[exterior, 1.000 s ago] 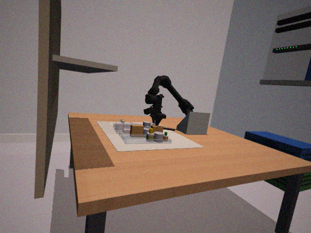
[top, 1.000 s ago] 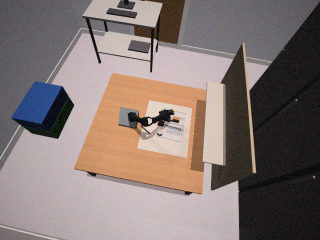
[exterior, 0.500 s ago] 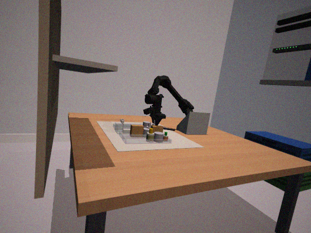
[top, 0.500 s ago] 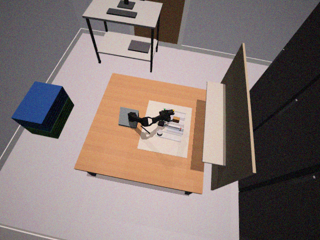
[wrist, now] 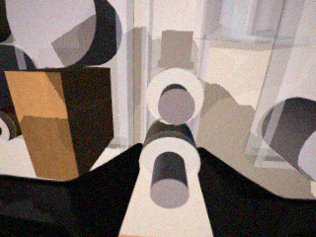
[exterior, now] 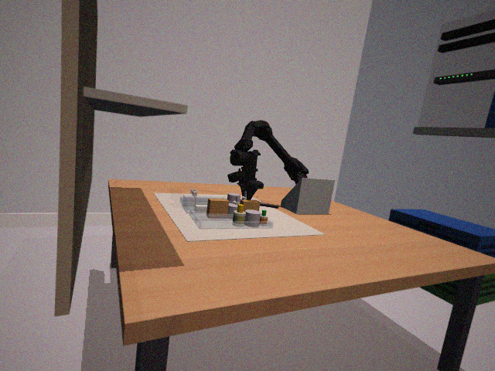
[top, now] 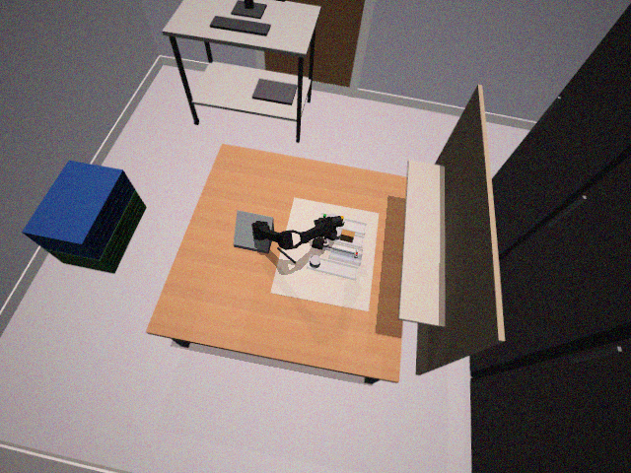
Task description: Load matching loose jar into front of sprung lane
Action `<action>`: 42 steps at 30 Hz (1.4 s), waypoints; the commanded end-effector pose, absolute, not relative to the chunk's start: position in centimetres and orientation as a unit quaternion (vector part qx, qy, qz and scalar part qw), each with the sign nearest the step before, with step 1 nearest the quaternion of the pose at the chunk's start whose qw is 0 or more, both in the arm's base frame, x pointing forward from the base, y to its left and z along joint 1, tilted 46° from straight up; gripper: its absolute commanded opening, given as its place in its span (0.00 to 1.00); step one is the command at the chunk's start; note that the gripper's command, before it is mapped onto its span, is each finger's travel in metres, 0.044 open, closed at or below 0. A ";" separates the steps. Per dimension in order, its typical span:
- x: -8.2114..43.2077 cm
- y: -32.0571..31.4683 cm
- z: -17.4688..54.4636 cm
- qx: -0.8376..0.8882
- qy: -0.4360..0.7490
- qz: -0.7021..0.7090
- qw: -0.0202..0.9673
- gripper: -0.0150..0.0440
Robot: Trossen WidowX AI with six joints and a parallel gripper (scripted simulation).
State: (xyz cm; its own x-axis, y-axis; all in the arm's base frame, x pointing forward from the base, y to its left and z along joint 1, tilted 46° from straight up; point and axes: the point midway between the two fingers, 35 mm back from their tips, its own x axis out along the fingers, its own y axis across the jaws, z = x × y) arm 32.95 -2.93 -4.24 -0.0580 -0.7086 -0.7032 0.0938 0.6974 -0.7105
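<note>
My gripper (wrist: 169,150) (top: 319,244) (exterior: 248,197) points down and is shut on a jar (wrist: 169,194) with a white shoulder and grey cap. The held jar is upright in the wrist view, its lower body mostly hidden. Directly beyond it a matching jar (wrist: 176,105) stands between the clear walls of the sprung lane (wrist: 145,89). The held jar's dark body overlaps the near edge of the lane jar in this view; I cannot tell whether they touch. The low front stop and the held jar's base are hidden. The pusher plate cannot be made out clearly.
An orange-brown box (wrist: 37,99) (top: 347,235) stands left of the lane, with a wide round container (wrist: 49,30) beyond it. Another round container (wrist: 291,128) (top: 315,261) is right. Yellow-capped (exterior: 240,216) and green-capped (exterior: 264,218) jars stand nearby. A black stick (top: 286,255) lies near the base.
</note>
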 end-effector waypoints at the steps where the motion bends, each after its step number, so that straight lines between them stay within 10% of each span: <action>1: 33.7 -3.0 -4.0 -0.234 0.648 -0.314 0.653 0.25; 42: 33.6 -3.9 -4.9 -0.234 0.648 -0.314 0.653 0.25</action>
